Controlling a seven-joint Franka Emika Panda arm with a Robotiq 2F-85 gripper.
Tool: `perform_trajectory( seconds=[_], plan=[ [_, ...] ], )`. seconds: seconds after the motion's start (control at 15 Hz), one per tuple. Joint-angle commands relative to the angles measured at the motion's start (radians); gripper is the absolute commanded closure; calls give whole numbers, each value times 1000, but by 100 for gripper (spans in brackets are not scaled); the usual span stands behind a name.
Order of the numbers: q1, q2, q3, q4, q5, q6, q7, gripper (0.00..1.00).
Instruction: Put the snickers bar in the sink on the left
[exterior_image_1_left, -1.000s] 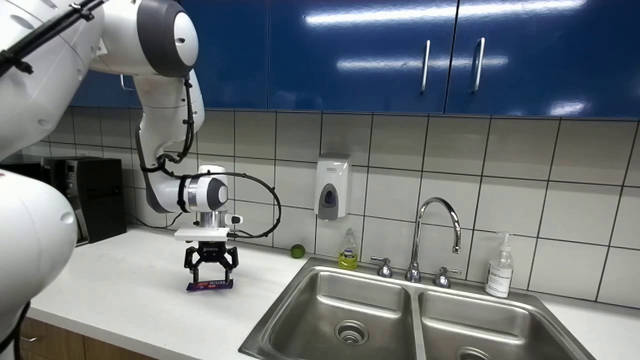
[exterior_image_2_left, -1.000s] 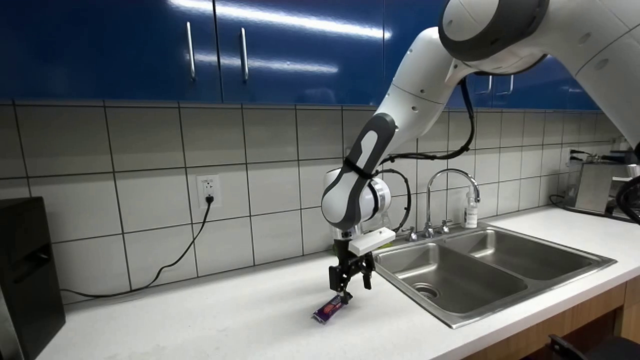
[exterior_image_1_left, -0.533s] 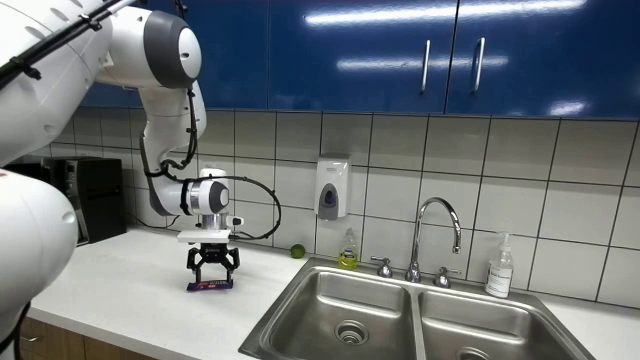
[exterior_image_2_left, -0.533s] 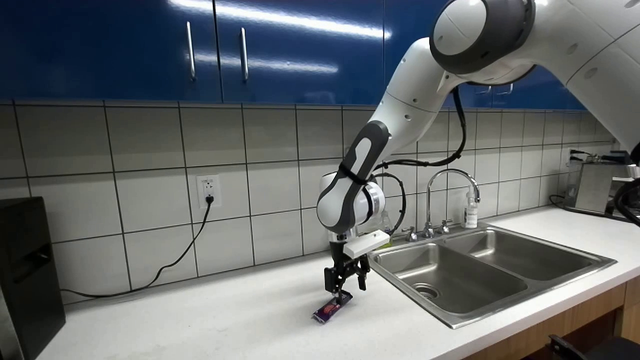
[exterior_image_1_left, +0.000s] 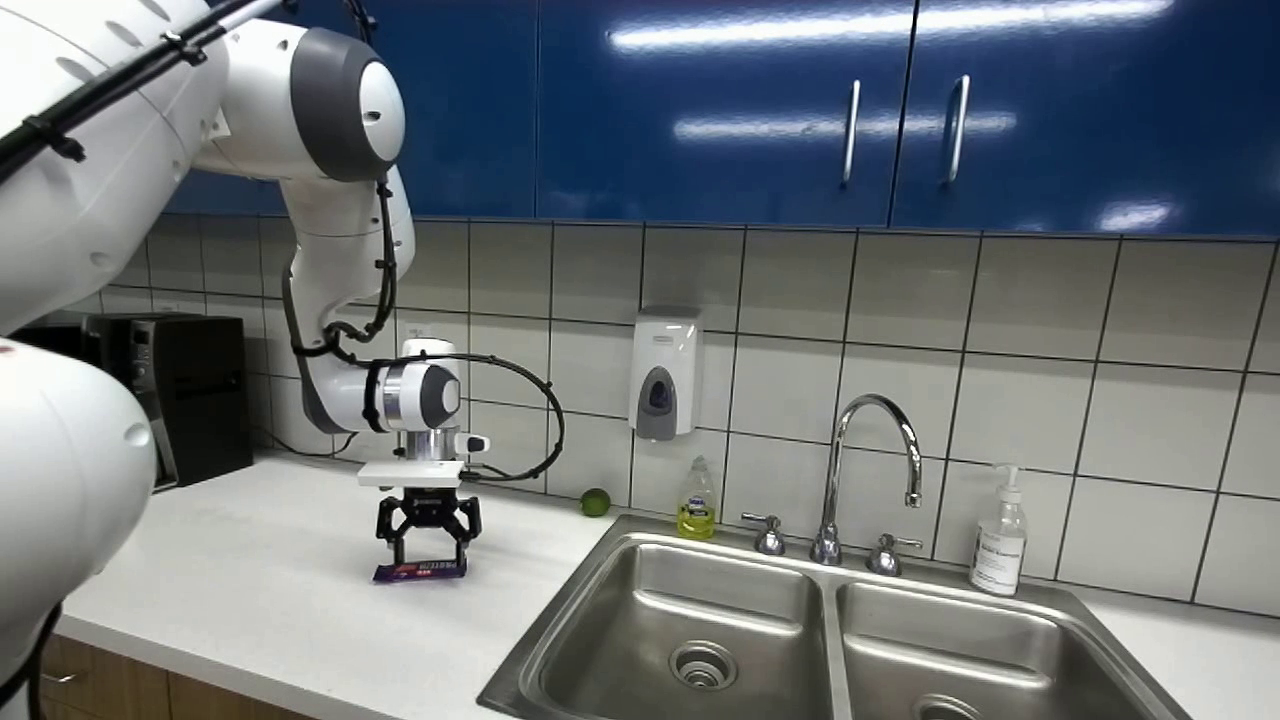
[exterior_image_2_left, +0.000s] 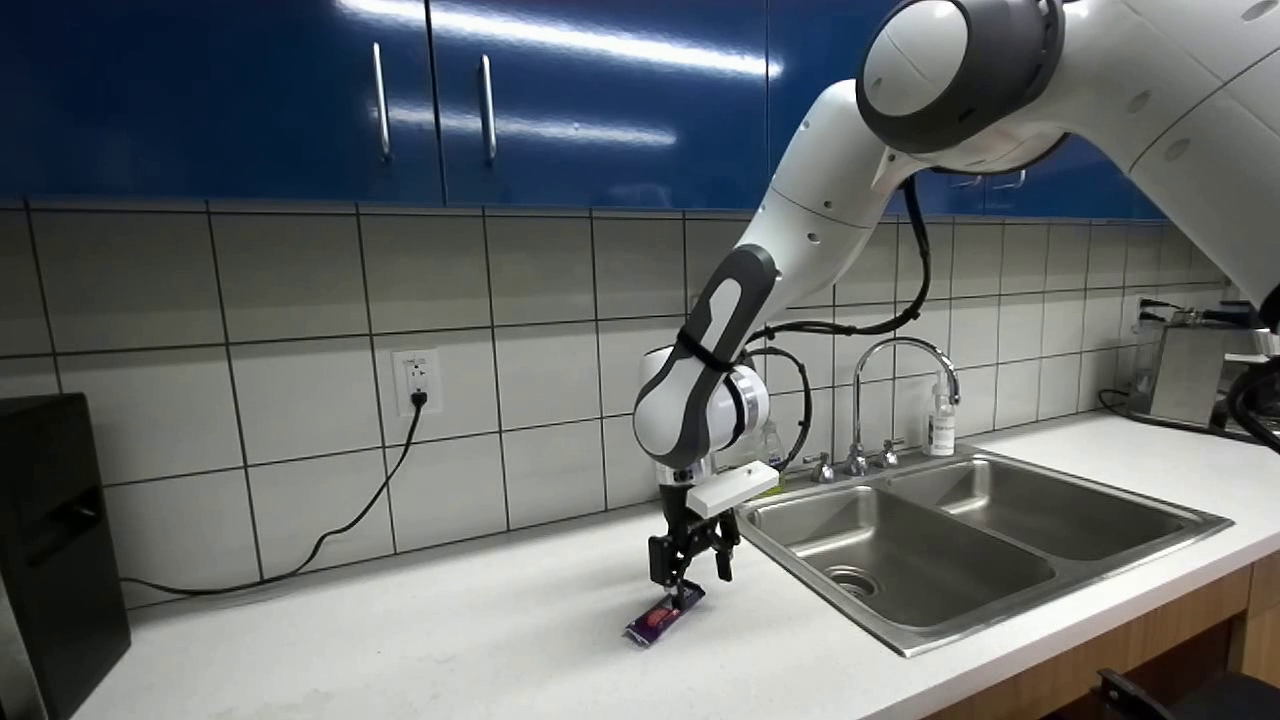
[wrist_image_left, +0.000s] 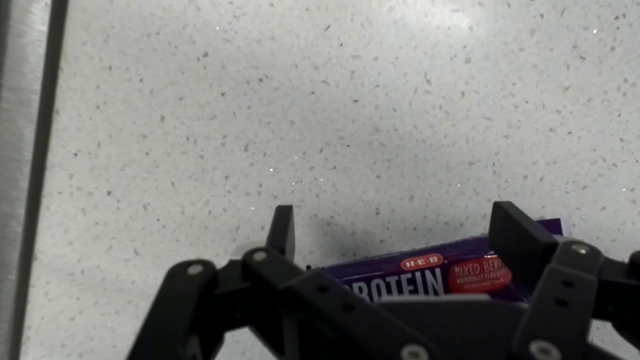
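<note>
No Snickers bar shows; the bar in view is a purple H-E-B protein bar. This protein bar (exterior_image_1_left: 415, 571) lies flat on the white counter, left of the sink; it also shows in an exterior view (exterior_image_2_left: 655, 620) and the wrist view (wrist_image_left: 422, 270). My gripper (exterior_image_1_left: 430, 560) is open and points down over the bar. Its fingers are spread along the bar's length in the wrist view (wrist_image_left: 393, 215), where one finger and the gripper body hide parts of the bar. The sink's left basin (exterior_image_1_left: 620, 640) is to the right and also shows in an exterior view (exterior_image_2_left: 900, 570).
A lime (exterior_image_1_left: 595, 502) and a yellow dish soap bottle (exterior_image_1_left: 696, 510) stand at the back by the wall. A faucet (exterior_image_1_left: 835, 480) rises behind the sink. A pump bottle (exterior_image_1_left: 998, 555) is behind the right basin. A black appliance (exterior_image_2_left: 60, 540) sits on the counter.
My open gripper has shifted slightly over the bar; in an exterior view it has moved a little left. Most of the motion came earlier. The bar has not visibly moved.
</note>
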Motion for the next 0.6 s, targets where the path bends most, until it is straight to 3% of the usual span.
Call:
perform_trajectory(
  seconds=[0.0,0.53],
  plan=[
    [-9,1,10,3,-9,-4,6,0],
    [-19,-16,20,-7,57,-5,42,0]
  ],
)
